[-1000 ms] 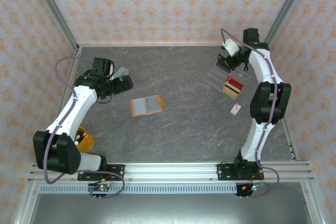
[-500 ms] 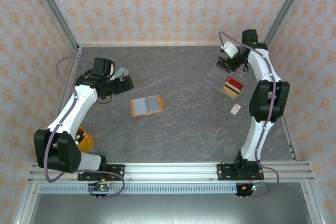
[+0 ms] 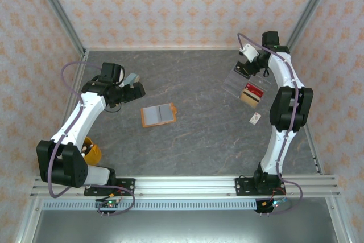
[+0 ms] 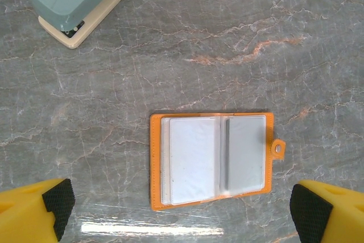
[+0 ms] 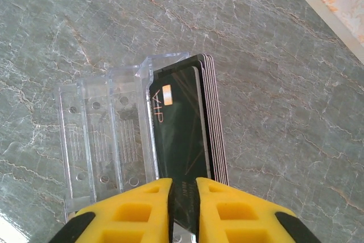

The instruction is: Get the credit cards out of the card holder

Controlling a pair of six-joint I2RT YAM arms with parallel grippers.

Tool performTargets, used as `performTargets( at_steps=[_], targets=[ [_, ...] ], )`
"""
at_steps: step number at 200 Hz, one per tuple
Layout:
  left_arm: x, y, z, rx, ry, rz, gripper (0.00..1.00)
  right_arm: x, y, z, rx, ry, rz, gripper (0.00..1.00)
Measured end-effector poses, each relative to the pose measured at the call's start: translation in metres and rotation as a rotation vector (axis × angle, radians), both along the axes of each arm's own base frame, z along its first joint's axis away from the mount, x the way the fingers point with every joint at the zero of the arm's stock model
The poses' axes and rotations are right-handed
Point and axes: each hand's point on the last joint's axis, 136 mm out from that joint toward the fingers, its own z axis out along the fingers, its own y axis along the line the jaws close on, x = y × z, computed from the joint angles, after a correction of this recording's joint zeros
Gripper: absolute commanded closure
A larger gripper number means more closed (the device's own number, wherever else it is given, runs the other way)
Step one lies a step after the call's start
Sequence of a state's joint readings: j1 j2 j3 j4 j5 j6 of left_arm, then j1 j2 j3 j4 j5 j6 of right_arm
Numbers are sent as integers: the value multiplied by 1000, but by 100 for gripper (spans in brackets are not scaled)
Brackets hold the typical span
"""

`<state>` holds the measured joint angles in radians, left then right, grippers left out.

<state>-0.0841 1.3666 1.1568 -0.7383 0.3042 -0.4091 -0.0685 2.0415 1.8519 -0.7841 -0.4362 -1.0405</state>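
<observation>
— Any writing you can make out?
— One word: "VIP", in thin pale capitals on the black card that stands just beside the ribs of the clear tray.
— Where on the card?
— Near its far end, running along the long edge that faces the tray, right next to a small gold chip.
— Anything on the tray itself?
— Fine embossed marks on its ribs, too small to read.

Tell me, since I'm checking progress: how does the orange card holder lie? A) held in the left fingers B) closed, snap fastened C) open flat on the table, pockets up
C: the card holder lies spread open on the table, below and ahead of the wide-apart left fingers, which do not touch it.
</observation>
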Motion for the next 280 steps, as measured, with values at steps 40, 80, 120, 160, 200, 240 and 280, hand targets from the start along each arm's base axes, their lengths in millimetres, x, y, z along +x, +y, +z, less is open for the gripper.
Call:
performTargets(
  at_steps=[40,80,120,160,200,240,280],
  targets=[
    [0,-1,0,-4,-2,-2,0,3,0,5,22,-14,-38,77],
    [0,-2,1,-10,-2,-5,0,-5,7,40,133,-52,-143,72],
    [1,-5,1,-30,-5,-12,0,-38,34,62,347,-57,-258,70],
    [1,-21,-7,-129,-4,-28,4,-84,121,35,493,79,-289,72],
    [-4,-32,-29,-209,43,-16,10,-116,204,15,622,233,-344,74],
    [-8,-39,-54,-243,96,5,12,-149,281,-20,689,394,-372,72],
    [-8,-44,-71,-251,125,18,27,-173,329,-63,668,486,-454,71]
  ],
)
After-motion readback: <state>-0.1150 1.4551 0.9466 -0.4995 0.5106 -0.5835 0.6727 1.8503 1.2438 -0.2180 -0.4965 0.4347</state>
